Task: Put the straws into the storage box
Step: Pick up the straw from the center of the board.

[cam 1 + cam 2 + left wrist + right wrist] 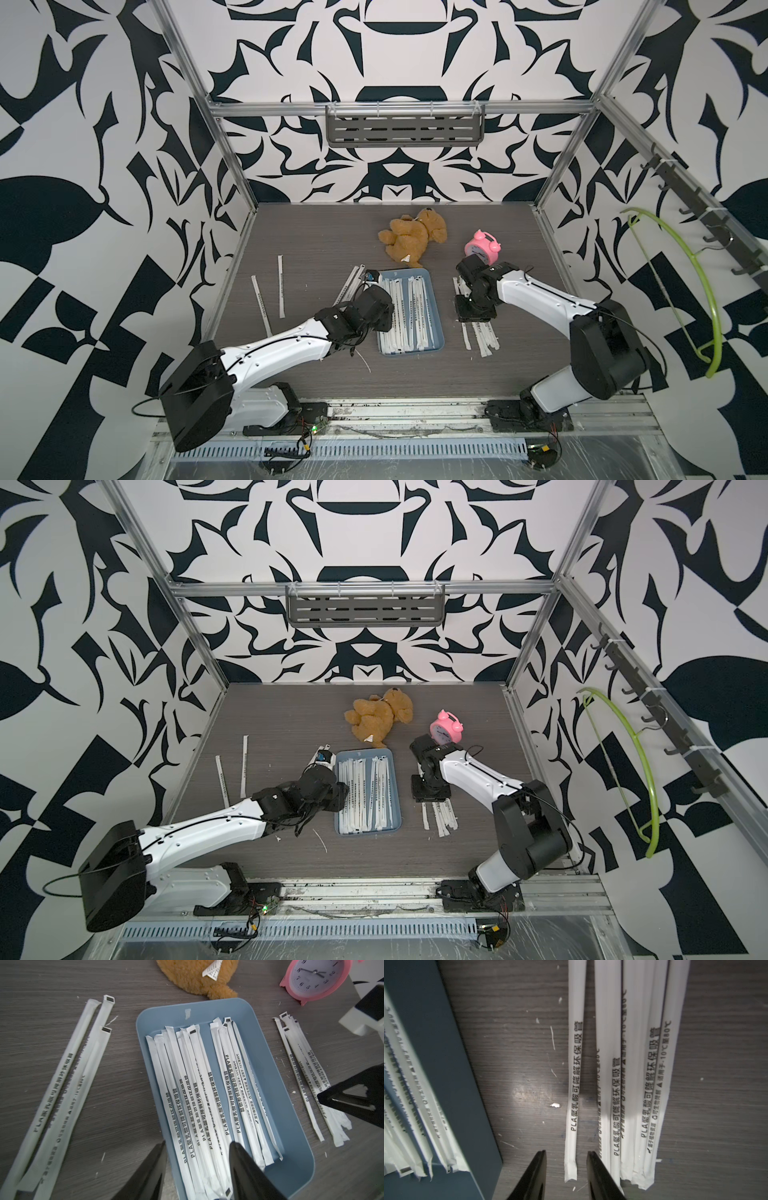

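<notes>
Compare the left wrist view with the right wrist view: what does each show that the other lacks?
Only the left wrist view: the teddy bear, the pink alarm clock, three loose straws on the left arm's side of the storage box, and the open left pincer above the boxed straws.
Only the right wrist view: how the open right pincer straddles the end of one straw, with a gap on each side.
Both: the storage box, its boxed straws, and the straw bunch beside it on the table.
</notes>
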`<action>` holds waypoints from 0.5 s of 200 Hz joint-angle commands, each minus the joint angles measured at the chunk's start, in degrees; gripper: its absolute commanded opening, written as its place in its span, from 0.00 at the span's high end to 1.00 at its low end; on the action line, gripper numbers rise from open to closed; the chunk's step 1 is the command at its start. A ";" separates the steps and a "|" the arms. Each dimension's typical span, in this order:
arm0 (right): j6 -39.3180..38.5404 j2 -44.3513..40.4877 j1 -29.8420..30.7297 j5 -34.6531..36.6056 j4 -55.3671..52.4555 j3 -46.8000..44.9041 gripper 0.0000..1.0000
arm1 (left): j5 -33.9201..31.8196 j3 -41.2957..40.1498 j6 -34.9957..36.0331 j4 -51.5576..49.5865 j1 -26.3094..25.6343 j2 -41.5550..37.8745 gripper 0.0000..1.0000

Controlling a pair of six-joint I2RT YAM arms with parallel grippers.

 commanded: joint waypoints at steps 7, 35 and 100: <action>-0.95 0.95 0.04 0.34 2.48 -0.22 0.68 | -1.86 1.35 -0.55 1.35 -0.56 2.52 0.46; -0.99 3.18 -0.02 1.05 3.94 -0.40 0.77 | -1.52 1.90 0.11 1.29 -0.56 2.88 0.46; -0.21 6.36 0.15 3.95 5.89 -2.79 0.79 | 0.50 3.01 -0.42 1.65 -0.56 4.87 0.46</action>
